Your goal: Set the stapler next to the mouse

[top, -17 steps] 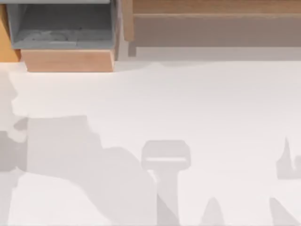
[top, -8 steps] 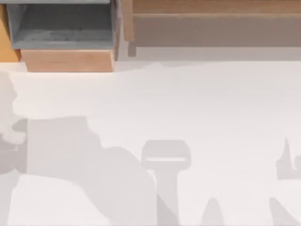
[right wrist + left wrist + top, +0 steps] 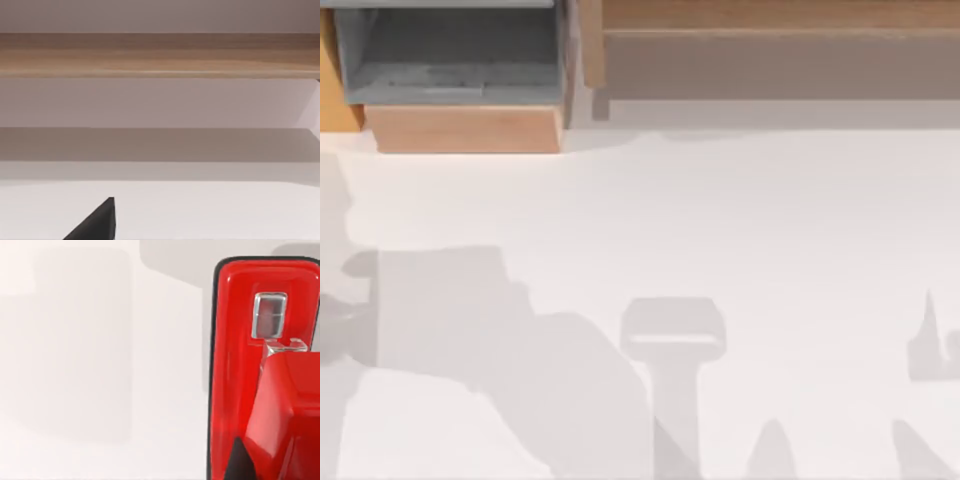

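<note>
White table (image 3: 740, 220) (shadow-streaked); wooden shelf (image 3: 770, 20) and grey bin (image 3: 450, 50) behind.

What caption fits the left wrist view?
Glossy red stapler with a dark lower edge, seen close up on the white table.

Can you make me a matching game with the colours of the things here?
Things:
1. stapler
2. table
3. shelf
4. drawer's inside

Colours:
A. white
B. grey
C. red
D. wood brown

Pairs: 1-C, 2-A, 3-D, 4-B
</note>
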